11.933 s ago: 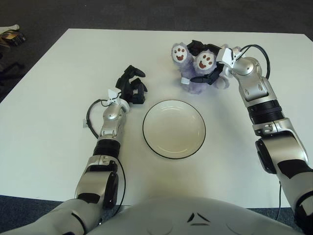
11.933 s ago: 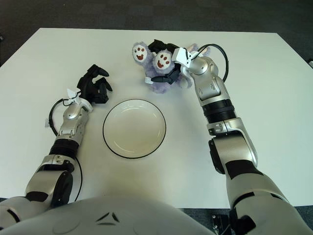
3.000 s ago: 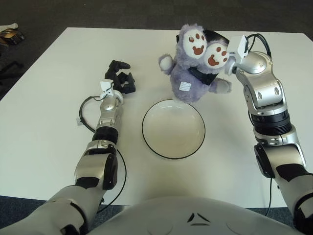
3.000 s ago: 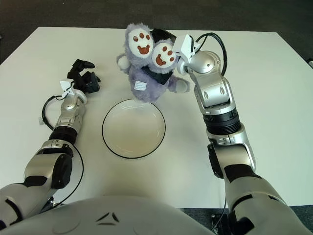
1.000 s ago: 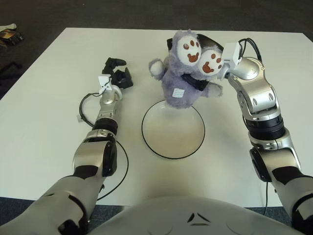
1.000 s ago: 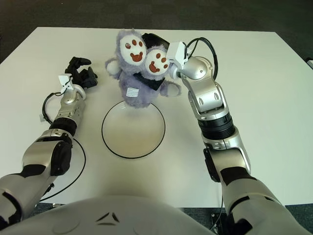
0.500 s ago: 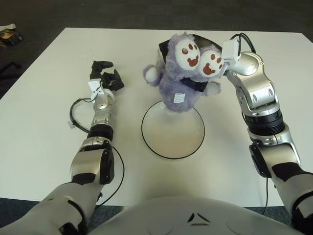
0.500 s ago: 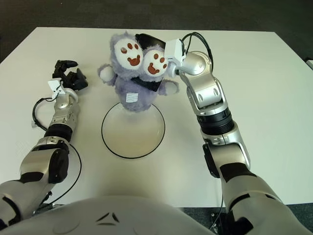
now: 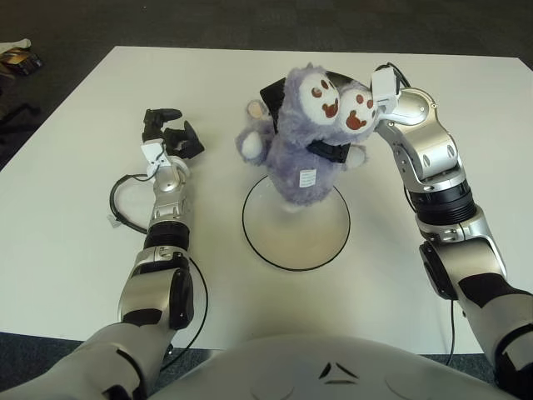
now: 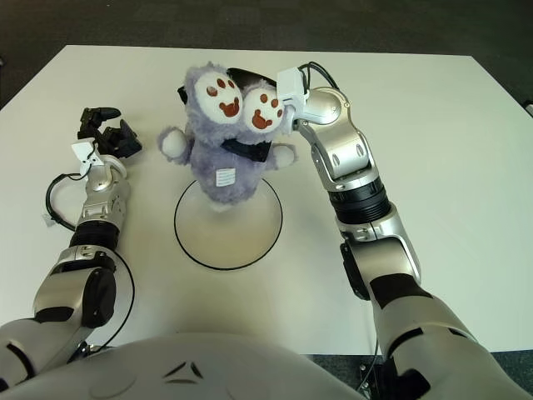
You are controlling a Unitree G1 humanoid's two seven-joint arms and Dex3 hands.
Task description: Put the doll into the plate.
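The right hand holds the doll above the far part of the plate. Its black fingers are clamped around the doll's legs, one wrapping across the front below the two pawed feet, the rest hidden behind the purple fur. The doll hangs feet up, the brown paw pads toward the camera, its body and white label pointing down toward the plate. The doll's lower end overlaps the plate's far half in both views; whether it touches the plate cannot be told. The plate lies on the white table, its near half bare. The left hand shows well to the left of the plate, fingers apart and holding nothing.
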